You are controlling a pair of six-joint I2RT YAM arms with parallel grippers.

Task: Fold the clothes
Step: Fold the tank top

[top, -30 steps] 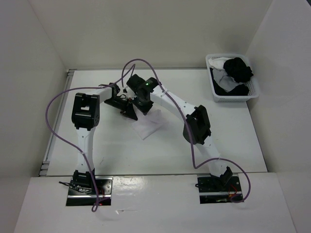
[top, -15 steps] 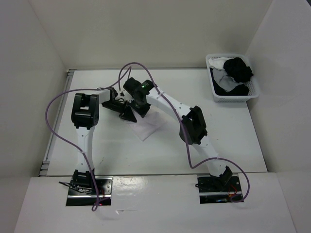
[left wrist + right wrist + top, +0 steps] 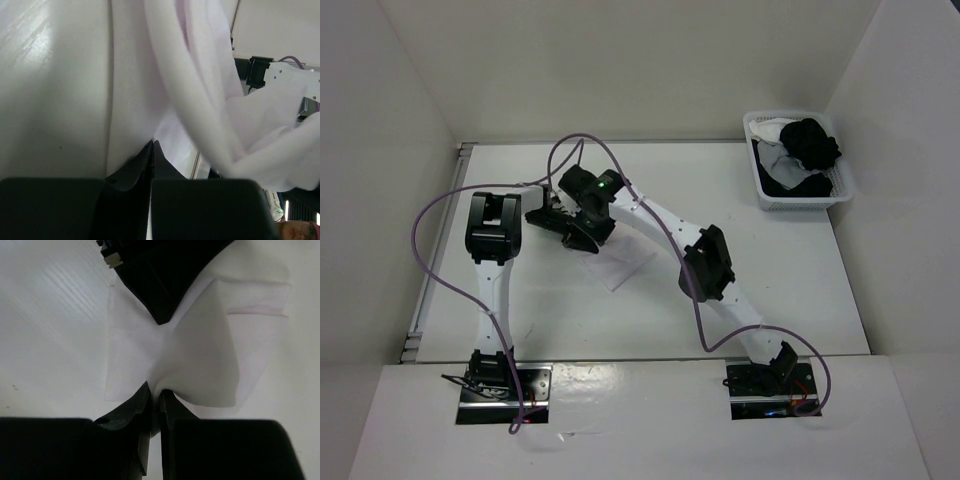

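Thin matt cloth garment (image 3: 135, 100), smooth table (image 3: 800, 260)

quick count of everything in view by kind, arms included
thin white fabric garment: 1
white plastic lattice basket: 1
pile of black and white clothes in the basket: 1 (separate pieces cannot be told)
white-and-black robot arms: 2
total: 5

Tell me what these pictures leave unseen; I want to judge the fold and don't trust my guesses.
- Top view: the right arm covers part of the white garment; its whole outline is hidden.
- Left wrist view: cloth runs past the top and right edges; which part the left pincer pinches is unclear.
- Right wrist view: the right pincer hides the garment's near edge behind its own body.
- Top view: the basket holds items too small to identify.
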